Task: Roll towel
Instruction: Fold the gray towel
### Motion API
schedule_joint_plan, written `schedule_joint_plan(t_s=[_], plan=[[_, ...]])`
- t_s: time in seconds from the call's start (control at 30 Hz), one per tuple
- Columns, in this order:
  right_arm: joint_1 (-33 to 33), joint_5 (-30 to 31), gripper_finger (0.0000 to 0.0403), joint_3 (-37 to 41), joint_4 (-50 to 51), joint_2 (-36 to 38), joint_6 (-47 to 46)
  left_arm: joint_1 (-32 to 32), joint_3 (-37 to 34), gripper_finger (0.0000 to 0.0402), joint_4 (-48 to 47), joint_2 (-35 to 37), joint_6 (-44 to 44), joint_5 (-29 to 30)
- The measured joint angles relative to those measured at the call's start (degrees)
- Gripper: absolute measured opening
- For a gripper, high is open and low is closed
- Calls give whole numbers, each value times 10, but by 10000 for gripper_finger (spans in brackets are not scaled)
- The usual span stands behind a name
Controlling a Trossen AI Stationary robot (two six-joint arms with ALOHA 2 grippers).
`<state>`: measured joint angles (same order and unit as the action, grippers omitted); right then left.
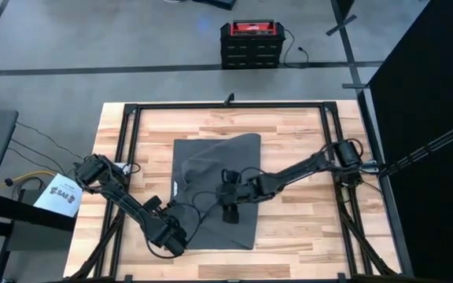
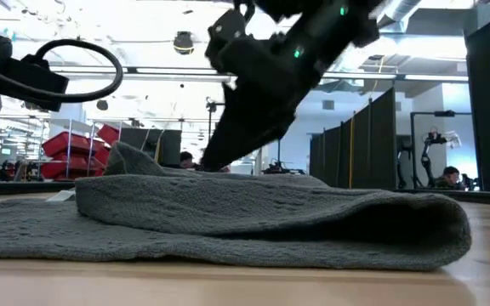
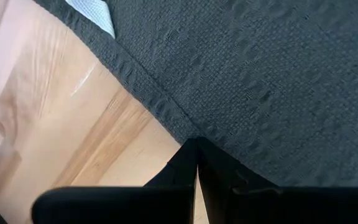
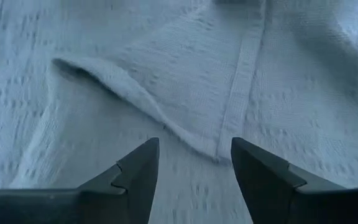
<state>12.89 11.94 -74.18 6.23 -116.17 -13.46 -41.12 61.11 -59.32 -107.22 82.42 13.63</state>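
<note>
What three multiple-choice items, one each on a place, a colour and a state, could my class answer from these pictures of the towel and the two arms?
1. Where is the right gripper?
A. over the towel's middle
B. off the table
C. beside the red case

2. What colour is the towel?
A. white
B. dark grey
C. red

3. How do the left gripper's fingers stand?
A. wide apart
B. closed together
C. out of sight

Answers: 1 A, the high view shows the gripper above the middle of the cloth. 2 B, the high view and left wrist view show dark grey cloth. 3 B, the left wrist view shows the two fingers meeting at the towel's edge, over bare wood.
</note>
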Motion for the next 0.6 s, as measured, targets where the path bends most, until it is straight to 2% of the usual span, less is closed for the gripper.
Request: schedule_joint_plan(t_s=[0.3, 0.6], plan=[[9, 4, 170, -5, -93, -75, 7, 0, 0, 0, -4, -1, -2, -4], [38, -1, 169, -43, -181, -80, 62, 5, 0, 0, -4, -2, -3, -10]])
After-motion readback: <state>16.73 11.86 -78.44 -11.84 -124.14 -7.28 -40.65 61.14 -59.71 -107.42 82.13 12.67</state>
